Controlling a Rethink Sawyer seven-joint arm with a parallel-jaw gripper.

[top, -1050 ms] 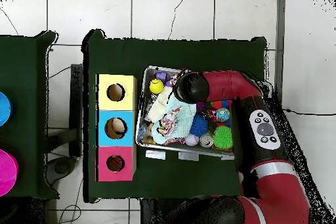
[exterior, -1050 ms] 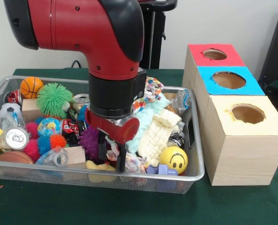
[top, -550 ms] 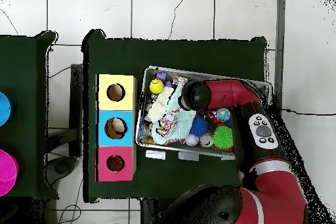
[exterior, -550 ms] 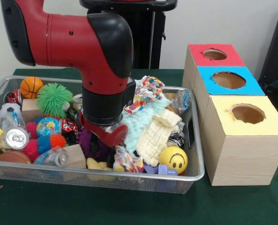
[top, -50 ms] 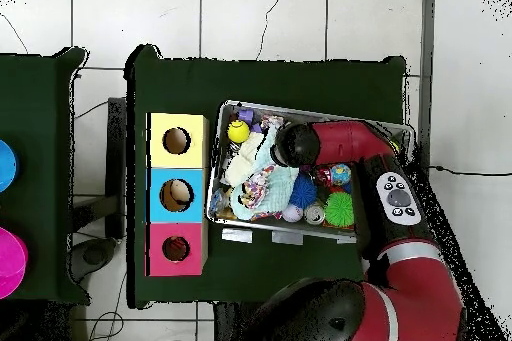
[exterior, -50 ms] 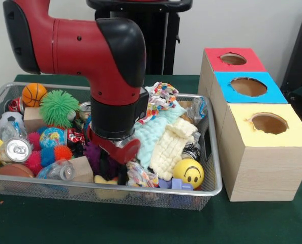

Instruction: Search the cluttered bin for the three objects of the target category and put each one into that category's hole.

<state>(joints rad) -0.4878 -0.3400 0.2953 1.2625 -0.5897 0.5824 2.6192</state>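
Figure. Bin search, front and overhead views. The arm (exterior, -50 ms: 90, 46) has come lower over the last second and shifted slightly toward the bin's middle; a second ago the two dark fingers showed below the red wrist plate, and now the claw (exterior, -50 ms: 116, 170) is buried among the toys, still spread open, though whether it is pinching anything cannot be told. The drop suggests that a grasp is being tried in the front-centre of the wire basket (exterior, -50 ms: 212, 190), beside the purple spiky ball (exterior, -50 ms: 93, 152) and the patterned cloth scrap (exterior, -50 ms: 141, 175). Which category is the target cannot be read from the views, so the task's things are taken to lie among the clutter.

Containers. The wire basket holds a yellow smiley ball (exterior, -50 ms: 188, 173) at its front corner nearest the boxes, a pale yellow knitted cloth (exterior, -50 ms: 169, 147) and a mint cloth (exterior, -50 ms: 153, 132) in the middle, a green spiky ball (exterior, -50 ms: 58, 108), a small basketball (exterior, -50 ms: 34, 94), a silver can (exterior, -50 ms: 16, 150), a wooden block (exterior, -50 ms: 82, 169) and a clear plastic bottle (exterior, -50 ms: 59, 172). Beside the basket stand three boxes in a row, each with a round hole: the yellow box (exterior, -50 ms: 268, 152) nearest, then the blue box (exterior, -50 ms: 247, 87), then the red box (exterior, -50 ms: 233, 60). Overhead, something pale shows inside the blue box's hole (top, -50 ms: 177, 195); the other two holes look dark.
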